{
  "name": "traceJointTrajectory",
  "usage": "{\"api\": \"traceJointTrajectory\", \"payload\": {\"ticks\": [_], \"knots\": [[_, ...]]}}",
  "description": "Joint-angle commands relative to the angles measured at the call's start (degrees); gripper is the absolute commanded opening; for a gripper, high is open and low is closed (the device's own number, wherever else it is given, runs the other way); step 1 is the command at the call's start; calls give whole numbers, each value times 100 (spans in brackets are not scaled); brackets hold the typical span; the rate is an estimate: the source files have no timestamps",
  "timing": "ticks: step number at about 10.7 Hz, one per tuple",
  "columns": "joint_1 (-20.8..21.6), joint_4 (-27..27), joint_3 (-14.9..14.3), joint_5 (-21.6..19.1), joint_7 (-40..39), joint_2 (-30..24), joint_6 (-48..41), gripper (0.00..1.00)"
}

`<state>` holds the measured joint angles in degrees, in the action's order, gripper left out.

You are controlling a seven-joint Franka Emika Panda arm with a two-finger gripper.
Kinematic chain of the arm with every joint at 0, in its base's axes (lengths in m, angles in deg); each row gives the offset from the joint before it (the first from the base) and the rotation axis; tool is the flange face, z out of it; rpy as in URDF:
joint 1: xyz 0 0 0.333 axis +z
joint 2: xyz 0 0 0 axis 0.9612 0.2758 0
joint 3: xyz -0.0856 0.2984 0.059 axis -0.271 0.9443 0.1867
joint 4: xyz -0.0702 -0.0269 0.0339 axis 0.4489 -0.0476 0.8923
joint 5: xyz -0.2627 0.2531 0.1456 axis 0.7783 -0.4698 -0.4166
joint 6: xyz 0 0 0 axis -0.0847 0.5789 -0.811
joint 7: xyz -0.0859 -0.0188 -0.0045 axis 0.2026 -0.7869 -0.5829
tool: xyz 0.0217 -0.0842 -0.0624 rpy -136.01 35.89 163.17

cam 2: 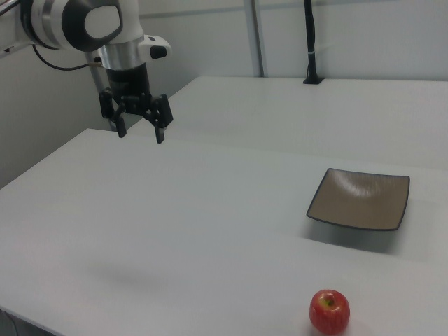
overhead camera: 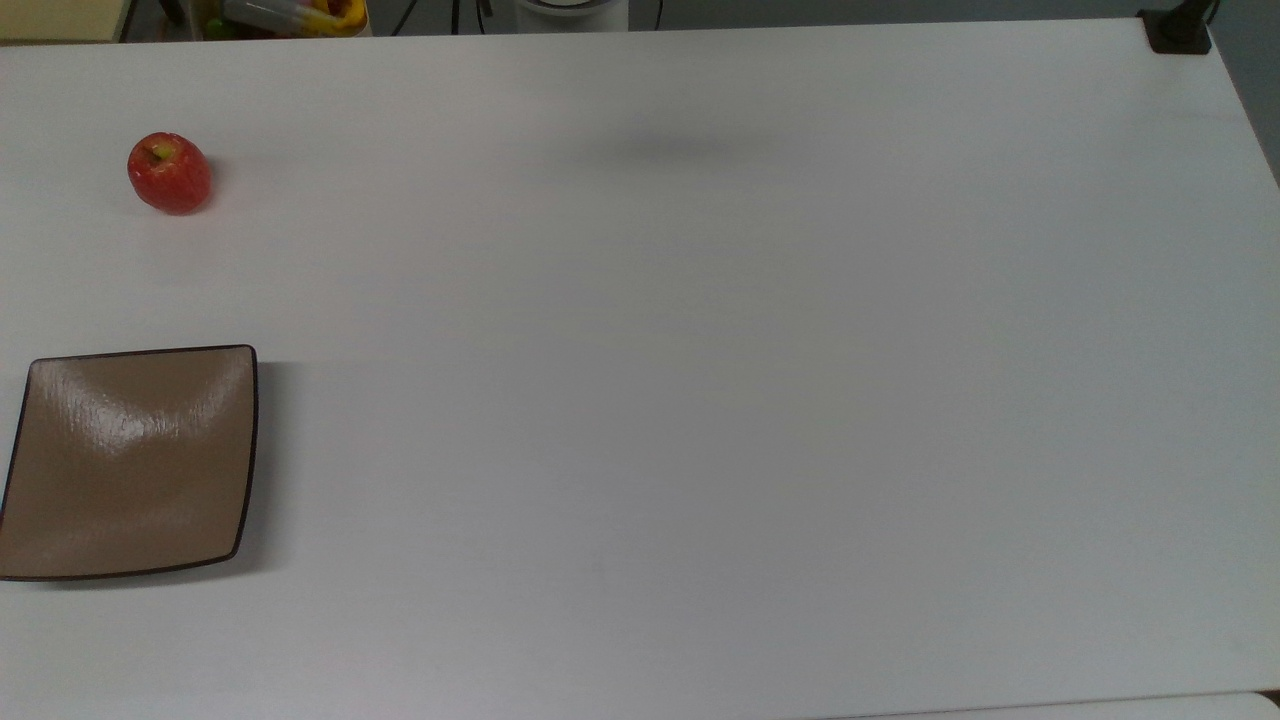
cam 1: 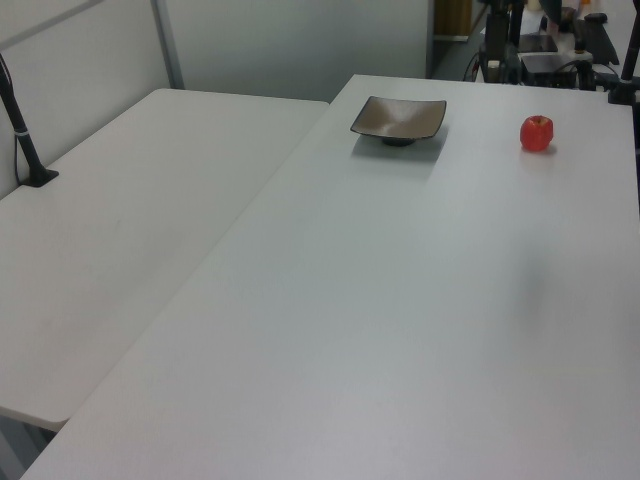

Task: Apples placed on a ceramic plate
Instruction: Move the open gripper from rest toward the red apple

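A small red apple [overhead camera: 169, 173] rests on the white table at the top view's upper left; it is also seen as the apple [cam 1: 536, 132] and the apple [cam 2: 330, 311]. The square tan-brown ceramic plate [overhead camera: 128, 460] lies bare at the top view's lower left, apart from the apple, and appears as the plate [cam 1: 398, 118] and the plate [cam 2: 360, 199]. In the right view my gripper [cam 2: 139, 132] hangs open high above the table at the right view's upper left, far from both, with nothing between its fingers.
A second white table [cam 1: 120, 230] adjoins on the left view's left. A black post base [overhead camera: 1178, 35] sits at the top view's upper right corner. Cluttered equipment [cam 1: 540, 55] stands beyond the far edge in the left view.
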<state>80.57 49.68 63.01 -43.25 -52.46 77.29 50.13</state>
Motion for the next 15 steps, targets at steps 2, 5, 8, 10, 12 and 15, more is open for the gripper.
{"api": "traceJointTrajectory", "payload": {"ticks": [2, 5, 8, 10, 12, 15], "knots": [[-262, 109, -273, 464, -709, -279, -135, 100], [-517, 117, -756, 634, -980, -262, 57, 100], [-771, 292, -1354, 651, -1367, -183, 443, 100], [-886, 695, -1714, 651, -1606, -165, 970, 100], [-930, 1091, -2005, 651, -1851, -25, 1654, 100], [-1088, 1531, -2164, 677, -2160, 247, 2316, 100]]}}
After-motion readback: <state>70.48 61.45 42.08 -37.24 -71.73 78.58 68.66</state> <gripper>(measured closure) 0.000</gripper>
